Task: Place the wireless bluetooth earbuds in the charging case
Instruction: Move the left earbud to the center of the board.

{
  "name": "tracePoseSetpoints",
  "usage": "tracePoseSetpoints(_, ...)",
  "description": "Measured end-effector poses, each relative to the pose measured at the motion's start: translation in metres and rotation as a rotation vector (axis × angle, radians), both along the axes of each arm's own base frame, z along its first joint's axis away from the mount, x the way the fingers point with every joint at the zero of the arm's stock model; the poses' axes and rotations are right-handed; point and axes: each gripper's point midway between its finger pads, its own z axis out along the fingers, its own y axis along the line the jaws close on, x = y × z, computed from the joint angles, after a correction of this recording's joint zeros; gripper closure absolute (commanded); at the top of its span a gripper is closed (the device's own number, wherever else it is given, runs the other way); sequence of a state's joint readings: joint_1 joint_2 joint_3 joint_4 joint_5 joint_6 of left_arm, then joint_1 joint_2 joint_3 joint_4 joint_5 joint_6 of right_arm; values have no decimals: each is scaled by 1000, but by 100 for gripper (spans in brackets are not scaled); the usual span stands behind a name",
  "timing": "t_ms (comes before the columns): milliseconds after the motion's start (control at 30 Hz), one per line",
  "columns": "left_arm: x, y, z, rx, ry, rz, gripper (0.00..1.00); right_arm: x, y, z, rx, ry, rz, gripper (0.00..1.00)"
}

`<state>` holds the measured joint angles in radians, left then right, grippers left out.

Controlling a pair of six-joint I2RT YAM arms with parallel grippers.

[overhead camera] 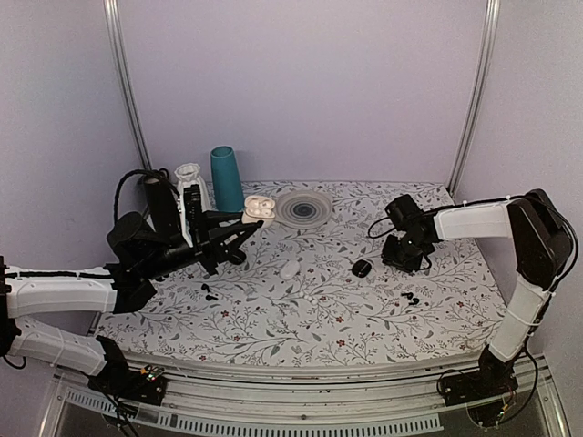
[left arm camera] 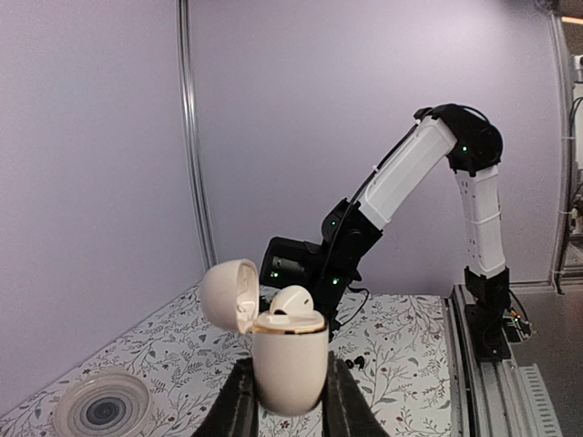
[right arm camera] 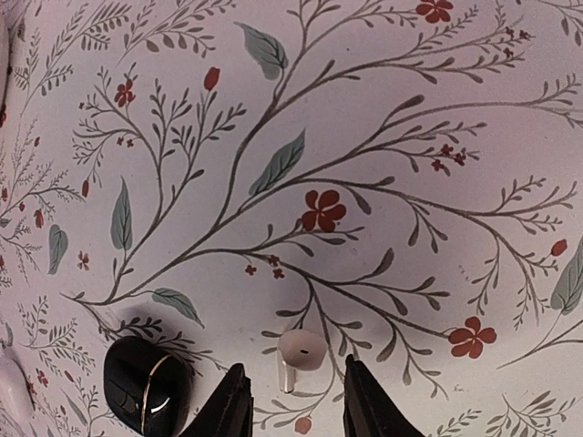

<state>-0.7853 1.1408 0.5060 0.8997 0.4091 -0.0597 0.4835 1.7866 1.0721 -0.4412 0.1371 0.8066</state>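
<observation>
My left gripper (overhead camera: 244, 229) is shut on the white charging case (overhead camera: 258, 208) and holds it upright above the table at the back left. In the left wrist view the case (left arm camera: 290, 360) sits between the two fingers with its lid (left arm camera: 228, 293) open, and one white earbud (left arm camera: 292, 300) rests in its top. My right gripper (right arm camera: 293, 390) is open and low over the table. Its fingers stand on either side of a second white earbud (right arm camera: 301, 350) that lies on the floral cloth, without touching it. That earbud is hidden under the right gripper (overhead camera: 405, 255) in the top view.
A round black case (overhead camera: 362, 268) lies just left of the right gripper, also seen in the right wrist view (right arm camera: 146, 385). A white oval pebble (overhead camera: 290, 269), small black earbuds (overhead camera: 410, 298), a striped round dish (overhead camera: 303, 208), a teal cup (overhead camera: 227, 178) and a white vase (overhead camera: 189, 182) are on the table.
</observation>
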Motion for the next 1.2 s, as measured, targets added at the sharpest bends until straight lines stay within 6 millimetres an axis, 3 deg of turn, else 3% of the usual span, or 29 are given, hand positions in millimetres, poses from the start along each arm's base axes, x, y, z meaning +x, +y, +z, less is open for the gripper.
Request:
tracePoseSetpoints(333,0,0,1,-2,-2,0,100,0,-3,-1,7,17,-67,70)
tracePoseSetpoints(567,0,1,1,-2,-3,1,100,8,1,-3,3,18,-70,72)
tracePoseSetpoints(1200,-2,3,6,-12,-11,5,100,7,-4,-15,-56,42,-54,75)
